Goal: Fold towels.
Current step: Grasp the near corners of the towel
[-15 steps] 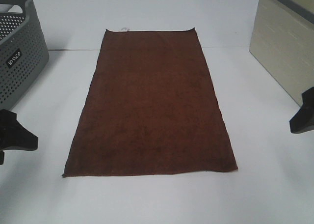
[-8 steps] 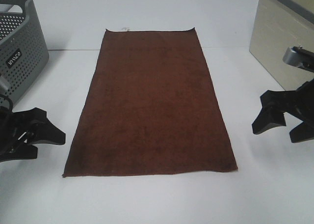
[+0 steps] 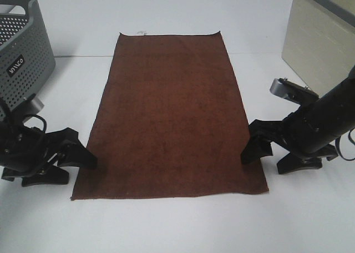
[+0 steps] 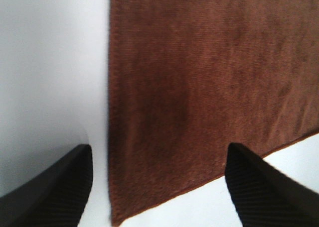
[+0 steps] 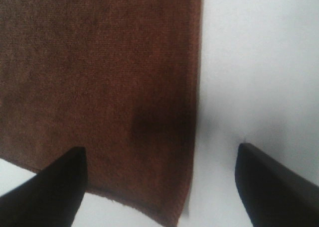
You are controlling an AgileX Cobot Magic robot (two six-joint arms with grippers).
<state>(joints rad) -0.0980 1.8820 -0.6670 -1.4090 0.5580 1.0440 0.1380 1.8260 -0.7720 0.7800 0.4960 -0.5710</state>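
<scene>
one reddish-brown towel lies flat mid-frame. two grippers flank its lower corners, the left gripper and right gripper both spread wide, holding nothing. one grey basket sits upper left

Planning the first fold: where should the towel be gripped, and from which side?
Grip the two near corners, each from its own long side. The towel lies flat and unfolded, and the left gripper and right gripper are open across those long edges beside the corners. Pinching there should probably let the near end lift over.
</scene>
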